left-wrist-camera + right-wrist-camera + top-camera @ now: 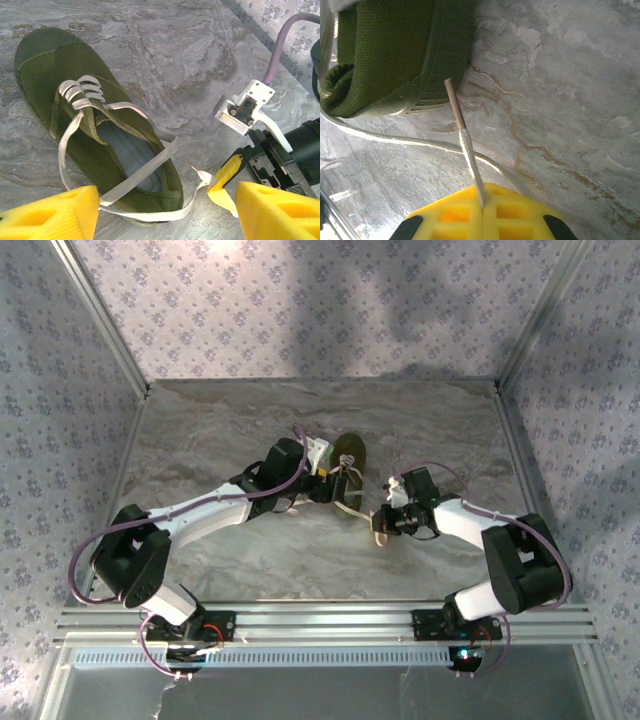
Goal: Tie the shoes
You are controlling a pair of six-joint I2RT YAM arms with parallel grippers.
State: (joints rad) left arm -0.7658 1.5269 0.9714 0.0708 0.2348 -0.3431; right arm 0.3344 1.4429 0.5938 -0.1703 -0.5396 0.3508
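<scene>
Reaching left arm: the elbow is folded back by the near-left corner of the worktop (200, 440). The forearm stretches low toward the middle, and the wrist ends at the left side of the shoe (350, 453).
Left gripper (336, 486): it points down at the heel end of the shoe.
Left fingers (50, 215): the yellow pads are spread wide and released, clamping nothing. The heel of the shoe and a loop of lace (145, 172) lie in the gap between them.
Right arm: the elbow is raised near the near-right corner. The forearm angles in toward the middle, and the wrist is tipped down just near-right of the shoe's heel.
Right gripper (384, 523) (482, 212): it sits low over the worktop, close to the heel.
Right fingers (520, 215): the yellow pads are pressed together, pinching the free end of the lace. The stiff tip sticks out of the pads and points at the heel.
Shoe: olive green, lying about mid-worktop with the toe toward the far edge and the opening facing up.
Lace: cream, threaded across the front eyelets. One loose strand loops over the opening, and another trails on the worktop past the heel.
</scene>
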